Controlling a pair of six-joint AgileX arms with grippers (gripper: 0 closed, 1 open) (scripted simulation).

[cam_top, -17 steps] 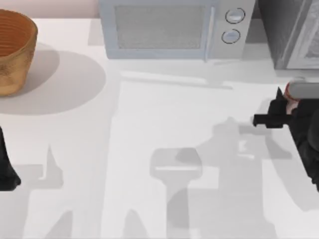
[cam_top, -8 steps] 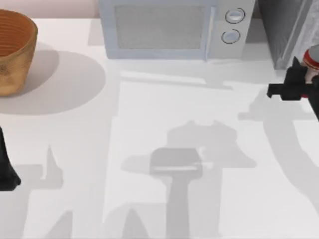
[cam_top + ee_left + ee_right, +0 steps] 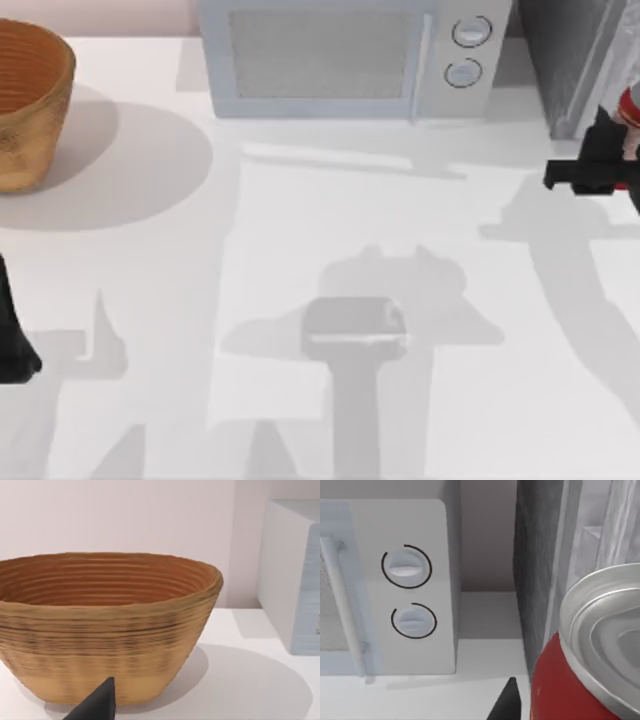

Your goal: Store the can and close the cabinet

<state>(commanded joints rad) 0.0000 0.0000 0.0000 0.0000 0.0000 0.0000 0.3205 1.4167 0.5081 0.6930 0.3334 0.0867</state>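
The red can with its silver top is held off the table at the right edge of the top view, my right gripper shut on it. It hangs just in front of the cabinet, whose dark speckled wall and pale grey door panel stand at the far right corner. In the right wrist view the can looms close, one dark fingertip beside it and the cabinet wall right behind. My left arm stays parked at the table's left edge.
A light blue-grey microwave with two round knobs stands at the back, directly left of the cabinet. A woven brown basket sits at the far left corner, close ahead of the left wrist camera.
My right gripper has carried the can up and toward the back, from the table's right side to the cabinet front. The left arm has not moved.
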